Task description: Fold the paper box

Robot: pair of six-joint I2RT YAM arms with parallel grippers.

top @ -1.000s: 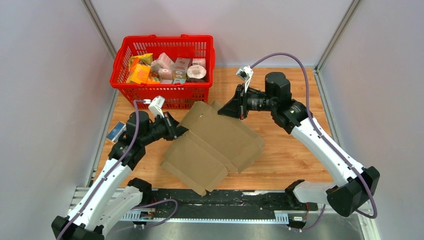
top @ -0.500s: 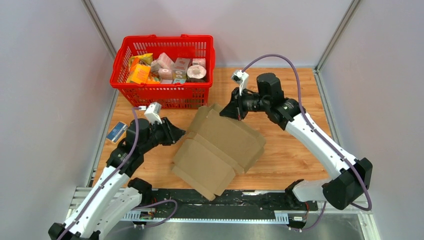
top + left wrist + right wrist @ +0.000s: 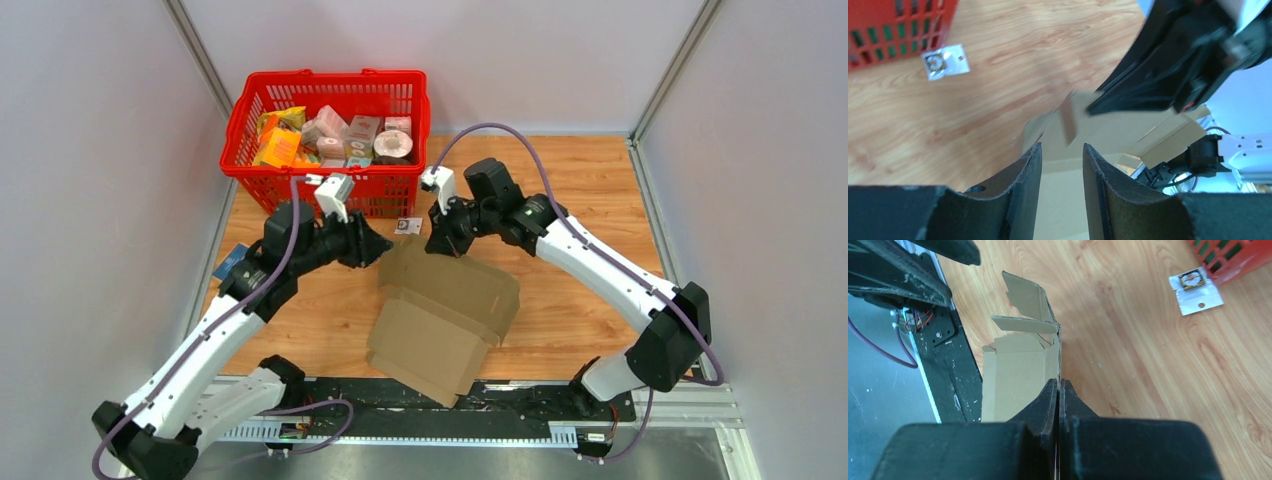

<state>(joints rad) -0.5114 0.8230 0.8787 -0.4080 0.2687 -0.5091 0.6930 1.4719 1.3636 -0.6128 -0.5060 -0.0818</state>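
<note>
The paper box (image 3: 445, 315) is a plain brown cardboard sheet, partly folded, held up over mid-table by its raised far panel. My right gripper (image 3: 437, 245) is shut on the top edge of that raised panel. In the right wrist view the cardboard (image 3: 1018, 370) runs edge-on straight into the right gripper (image 3: 1058, 385). My left gripper (image 3: 385, 247) hovers at the box's far left corner, open. In the left wrist view the left gripper (image 3: 1062, 150) has a clear gap between its fingers (image 3: 1023, 175), with a cardboard flap (image 3: 1128, 127) just beyond the tips.
A red basket (image 3: 325, 195) full of groceries stands at the back left. A small white packet (image 3: 408, 226) lies on the wood between basket and box. A blue-and-tan packet (image 3: 228, 262) sits at the left edge, partly under the left arm. A black rail (image 3: 330, 395) runs along the near edge.
The left gripper has opened, let go of the box's left edge and risen slightly. The right gripper moved down with the far panel, and the box shifted right and folded up more.
</note>
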